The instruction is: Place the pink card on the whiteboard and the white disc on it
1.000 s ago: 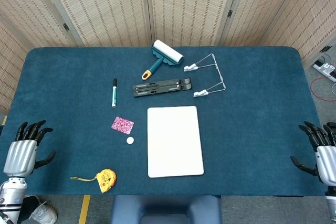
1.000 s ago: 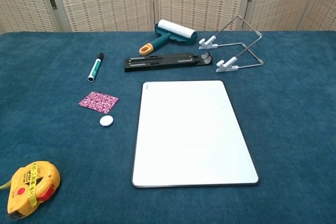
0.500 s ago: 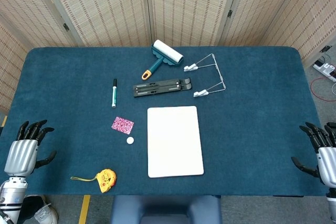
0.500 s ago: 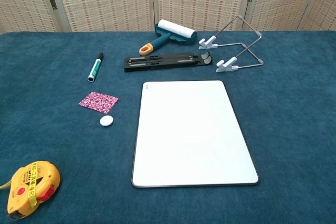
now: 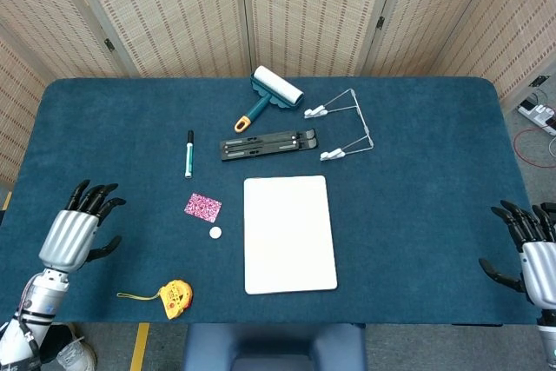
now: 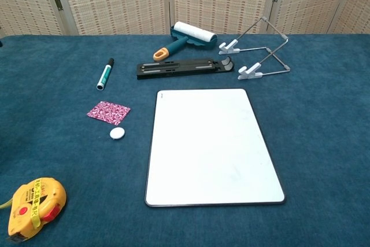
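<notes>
a: what's on my screens from the rig right now?

b: i see the whiteboard [image 5: 289,234] lying flat on the blue table [image 5: 417,162], and i'll place everything from it. the pink card [image 5: 202,207] lies on the cloth just to the board's left, level with its upper part, not touching it. the white disc [image 5: 215,233] sits just below the card, apart from it, between card and board edge but clear of both.

a: and the hands?

b: my left hand [image 5: 74,233] is well to the left of the whiteboard, over the table's left side, fingers spread and holding nothing. my right hand [image 5: 532,249] is well to the right of the board, at the table's right edge, fingers also apart and empty. neither shows in the chest view.

a: anything else around the board?

b: above its top edge lies a black folded stand [image 5: 268,143], near but apart. further up, a lint roller [image 5: 271,94] with a teal and orange handle. up and to the right of the board, a wire stand [image 5: 343,131] with white clips. up and to the left, beyond the card, a marker [image 5: 188,154] lies roughly parallel to the board's long side. down and to the left, near the table's front edge, a yellow tape measure [image 5: 175,297].
</notes>
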